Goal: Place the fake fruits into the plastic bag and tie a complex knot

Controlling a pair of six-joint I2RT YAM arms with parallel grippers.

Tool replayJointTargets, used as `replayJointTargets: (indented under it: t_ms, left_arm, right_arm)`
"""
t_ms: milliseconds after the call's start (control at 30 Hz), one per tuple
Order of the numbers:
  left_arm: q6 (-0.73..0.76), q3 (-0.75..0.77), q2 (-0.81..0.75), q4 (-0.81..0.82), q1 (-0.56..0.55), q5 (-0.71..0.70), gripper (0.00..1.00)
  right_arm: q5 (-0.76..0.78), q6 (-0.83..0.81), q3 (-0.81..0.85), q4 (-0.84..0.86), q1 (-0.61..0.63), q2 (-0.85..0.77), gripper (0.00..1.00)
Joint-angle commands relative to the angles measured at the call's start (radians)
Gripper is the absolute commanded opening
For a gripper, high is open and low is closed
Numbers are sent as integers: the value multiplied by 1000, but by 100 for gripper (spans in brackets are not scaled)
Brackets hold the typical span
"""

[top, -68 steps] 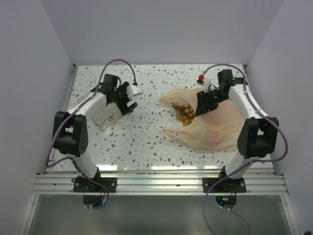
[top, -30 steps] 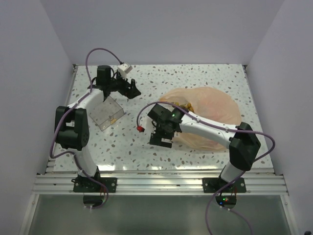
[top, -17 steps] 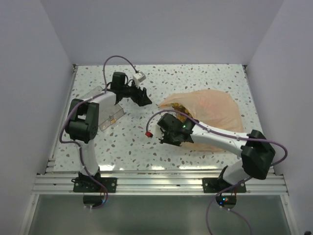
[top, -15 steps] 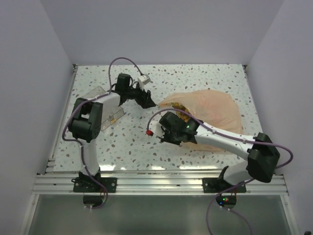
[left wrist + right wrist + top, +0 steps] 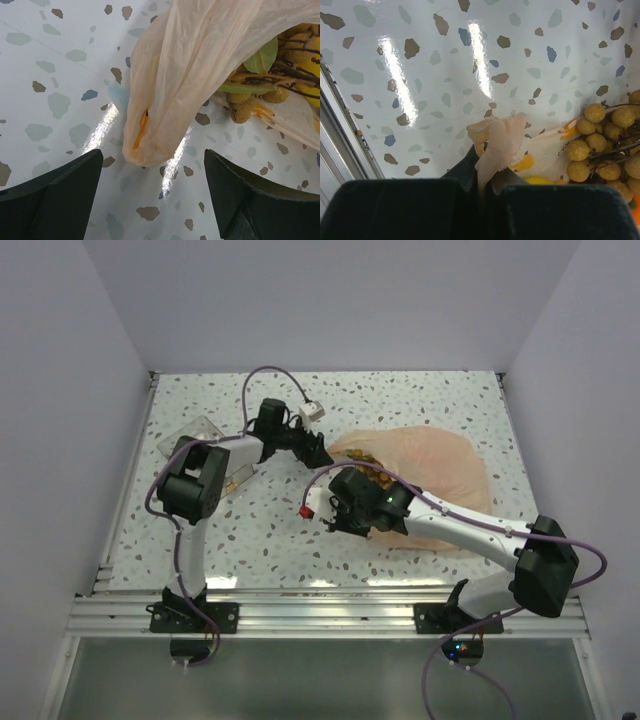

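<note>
right gripper (image 5: 485, 181): we are clamping a bag (image 5: 200, 55) flap for knotting | left gripper (image 5: 152, 187): we are hovering, jaws spread wide astride its other end, empty | fruits (image 5: 607, 145): bagged

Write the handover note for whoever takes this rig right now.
Tools: left tool open, its fingers either side of a bag handle that lies on the table, not gripping. The right tool is shut on a fold of the plastic bag at its mouth.
Things: grape cluster and a yellow fruit sit inside the bag's mouth.
Done: the fruits in view are bagged.
Left: close the left tool on its handle, then tie the knot.
</note>
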Motion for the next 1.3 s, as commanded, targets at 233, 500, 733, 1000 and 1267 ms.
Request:
replayJointTargets:
  t_ms: [233, 500, 733, 1000, 1267]
  left_arm:
    - [0, 122, 72, 8, -23, -74, 37]
    - [92, 365, -108, -464, 14, -126, 0]
    - [147, 743, -232, -800, 16, -318, 0]
    - [210, 800, -339, -922, -17, -549, 0]
    - [273, 601, -366, -1049, -119, -632, 0]
  right_arm:
    - [-46, -27, 76, -55, -27, -58, 0]
    - [-116, -49, 250, -176, -171, -231, 0]
    - [12, -73, 436, -263, -188, -406, 0]
    - [252, -135, 354, -231, -188, -535, 0]
    - [154, -133, -45, -139, -188, -636, 0]
